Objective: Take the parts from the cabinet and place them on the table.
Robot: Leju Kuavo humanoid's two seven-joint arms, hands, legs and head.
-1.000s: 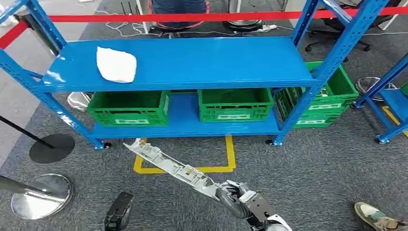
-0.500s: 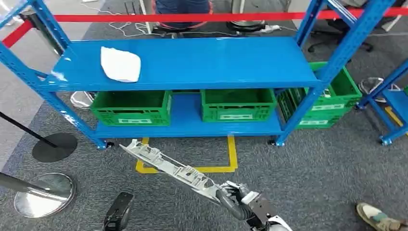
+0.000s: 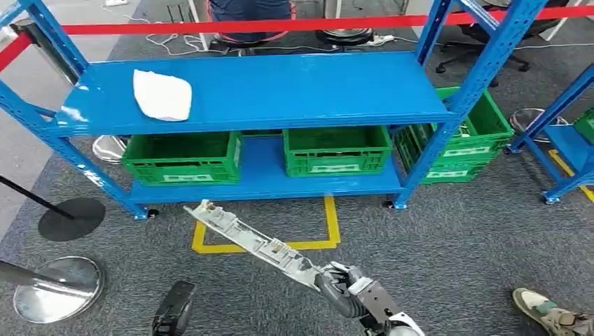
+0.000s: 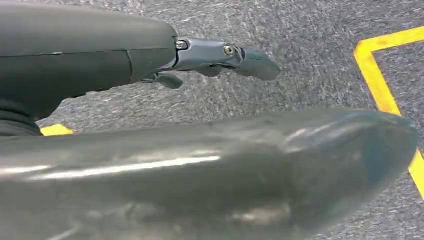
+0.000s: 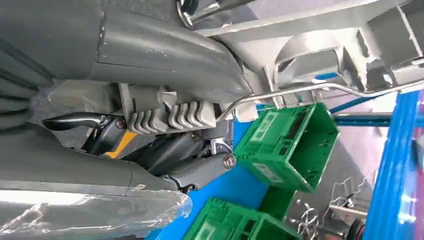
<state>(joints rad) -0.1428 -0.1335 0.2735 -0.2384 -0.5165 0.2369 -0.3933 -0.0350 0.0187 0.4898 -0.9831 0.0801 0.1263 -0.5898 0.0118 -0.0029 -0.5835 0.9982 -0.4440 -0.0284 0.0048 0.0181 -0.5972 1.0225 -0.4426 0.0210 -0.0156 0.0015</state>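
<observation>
Low in the head view, my right hand point(image 3: 344, 288) grips one end of the long grey part point(image 3: 249, 238); the rest of it juts up and to the left, over the carpet point(image 3: 448, 259), well short of the blue rack point(image 3: 266, 91).

Step in hand, as I judge it: carry phase, part lifted and in transit, not yet set down. Next move calls for bringing it level over a bare stretch of the top shelf point(image 3: 315, 87), beside the white bag point(image 3: 162, 96), then letting go. Held by one end, so I expect the far tip to swing and sag.

Left hand point(image 4: 215, 55): hangs over the carpet, fingers partly curled, nothing in it that I can see; wide or closed I cannot tell.

Materials:
- Part: moulded plastic, pale grey, ribbed and notched, with a thin bent wire point(image 5: 310, 90) along it.
- Rack: painted steel, smooth, glossy.
- Crates point(image 3: 183, 157): green plastic, lattice-walled, on the lower shelf.
- Bag: soft, crumpled.
- Carpet: coarse dark grey pile, yellow tape lines point(image 3: 329, 224).
</observation>
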